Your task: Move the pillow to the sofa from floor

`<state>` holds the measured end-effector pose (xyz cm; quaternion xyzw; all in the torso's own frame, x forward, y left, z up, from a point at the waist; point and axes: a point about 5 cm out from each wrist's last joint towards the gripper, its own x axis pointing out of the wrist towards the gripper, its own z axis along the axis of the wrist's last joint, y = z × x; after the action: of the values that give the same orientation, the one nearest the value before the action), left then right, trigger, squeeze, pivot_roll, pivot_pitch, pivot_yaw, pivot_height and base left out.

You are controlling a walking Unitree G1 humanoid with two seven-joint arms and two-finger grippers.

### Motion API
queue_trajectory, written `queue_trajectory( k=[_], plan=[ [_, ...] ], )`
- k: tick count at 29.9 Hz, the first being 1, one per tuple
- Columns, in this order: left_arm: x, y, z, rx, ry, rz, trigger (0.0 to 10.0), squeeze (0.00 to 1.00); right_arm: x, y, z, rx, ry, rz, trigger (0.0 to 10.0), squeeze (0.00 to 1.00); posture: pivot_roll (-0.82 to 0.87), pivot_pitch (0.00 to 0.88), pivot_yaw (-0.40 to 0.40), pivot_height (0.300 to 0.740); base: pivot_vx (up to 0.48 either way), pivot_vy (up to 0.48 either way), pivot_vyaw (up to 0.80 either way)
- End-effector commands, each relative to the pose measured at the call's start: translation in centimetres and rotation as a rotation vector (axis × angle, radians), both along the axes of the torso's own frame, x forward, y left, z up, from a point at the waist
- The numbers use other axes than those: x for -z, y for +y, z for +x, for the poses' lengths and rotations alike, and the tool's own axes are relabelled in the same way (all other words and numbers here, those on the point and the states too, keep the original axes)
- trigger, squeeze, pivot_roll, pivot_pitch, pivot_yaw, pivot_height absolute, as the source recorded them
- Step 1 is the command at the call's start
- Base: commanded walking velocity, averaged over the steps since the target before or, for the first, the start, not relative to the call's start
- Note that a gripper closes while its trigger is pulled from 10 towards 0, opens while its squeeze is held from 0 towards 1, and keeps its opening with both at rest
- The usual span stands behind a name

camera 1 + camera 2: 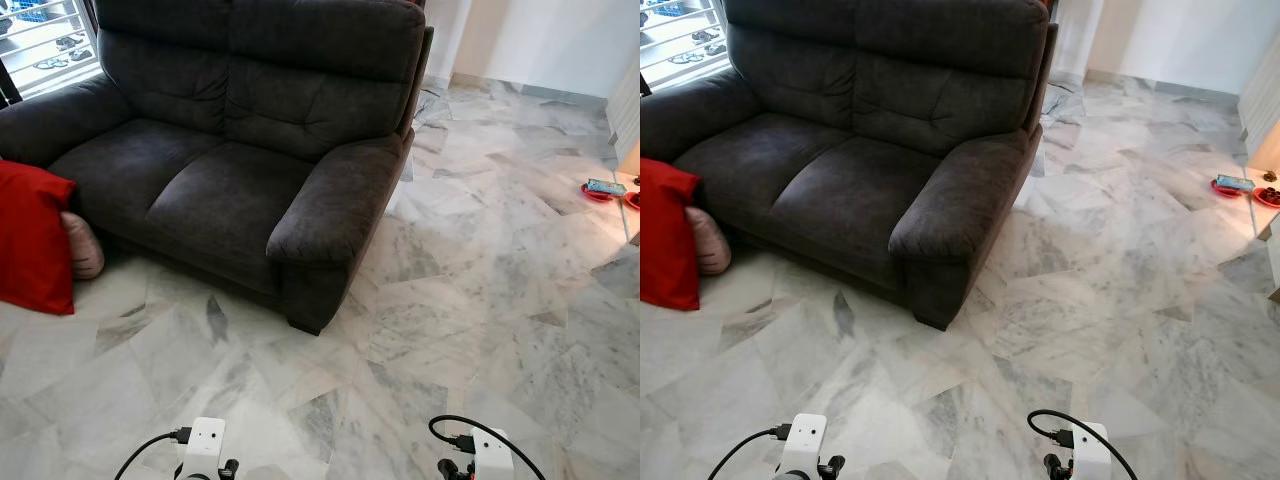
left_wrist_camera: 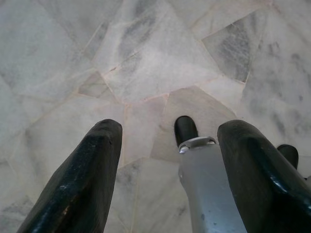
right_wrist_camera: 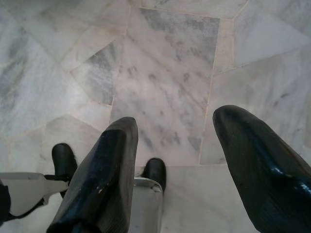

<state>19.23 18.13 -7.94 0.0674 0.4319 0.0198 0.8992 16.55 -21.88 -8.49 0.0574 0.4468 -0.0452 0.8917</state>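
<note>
Red square fabric pillow (image 1: 32, 238) stands on the white-grey marble tile floor (image 1: 450, 300), leaning on the dark grey two-seat fabric sofa (image 1: 230, 150) at its front left corner. A pink rounded cushion (image 1: 82, 245) is wedged behind it. Sofa seat is bare, and open floor spreads to the right (small red dishes (image 1: 600, 190) far right by the wall). Left gripper (image 2: 170, 160) and right gripper (image 3: 175, 160) hang low over the tiles, jaws wide and empty.

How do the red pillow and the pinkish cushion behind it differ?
The red pillow is bright red and flat-sided, standing upright; the pinkish cushion is pale, rounded and lower. The red pillow shows far more of itself, while the pinkish cushion peeks out half hidden behind it. Both sit on the marble floor against the sofa.
</note>
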Motion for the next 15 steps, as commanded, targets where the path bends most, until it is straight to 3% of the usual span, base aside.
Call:
queue_trajectory(
  k=[1,15],
  plan=[
    [-0.02,0.16,0.06,0.014,0.01,0.011,10.0,0.0,-0.16,0.13,0.41,0.006,-0.015,0.013,10.0,0.0,-0.04,0.0,-0.009,0.74,0.0,0.0,0.0],
    [-0.04,0.41,0.07,0.009,0.013,0.018,10.0,0.0,-0.12,0.41,0.47,-0.02,-0.006,0.017,10.0,0.0,-0.02,0.0,-0.008,0.74,0.0,0.0,0.0]
  ],
)
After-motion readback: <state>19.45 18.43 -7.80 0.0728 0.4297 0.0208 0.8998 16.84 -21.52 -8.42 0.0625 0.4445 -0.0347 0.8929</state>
